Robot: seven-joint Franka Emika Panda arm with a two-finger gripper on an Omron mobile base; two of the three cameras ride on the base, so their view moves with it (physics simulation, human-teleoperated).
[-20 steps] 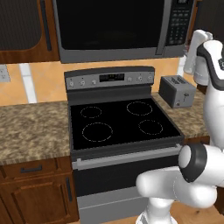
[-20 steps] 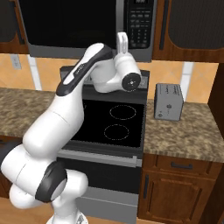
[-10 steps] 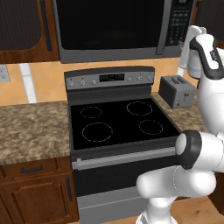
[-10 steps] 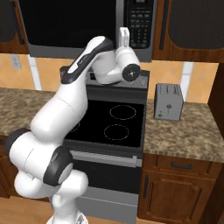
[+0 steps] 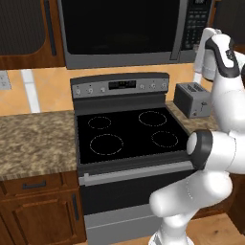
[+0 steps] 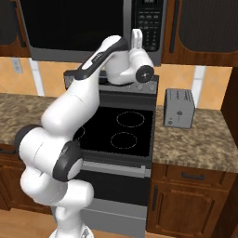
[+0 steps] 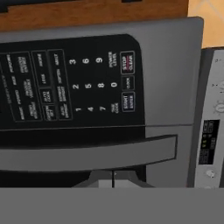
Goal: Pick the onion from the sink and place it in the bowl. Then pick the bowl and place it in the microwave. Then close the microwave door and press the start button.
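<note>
- The microwave (image 5: 129, 31) hangs above the stove (image 5: 127, 139) with the microwave door (image 5: 119, 26) flush in its grey frame. Judged from that, the bowl step is done and only the start press is left.
- The arm is raised high and reaches toward the microwave's right side so the gripper (image 6: 136, 38) faces the button panel (image 6: 148, 21). That pose suits a push, not a grasp.
- The toaster (image 6: 179, 108) sits on the granite counter (image 6: 200, 144) right of the stove, well below the hand and clear of its path.
- In the hand view the button panel (image 7: 70, 83) appears rolled a quarter turn. The bordered buttons (image 7: 127, 83) — stop, start and one between — run down its right edge, while the door handle (image 7: 87, 153) crosses beneath.
- The finger tips (image 7: 113, 178) meet at a thin seam at the bottom, so the hand looks closed, with nothing in it.
- Hidden or unclear — the door glass is too dark to show the bowl or onion inside. The sink lies outside these pictures. The start button's label is readable, but whether the tips touch the panel is a guess.
</note>
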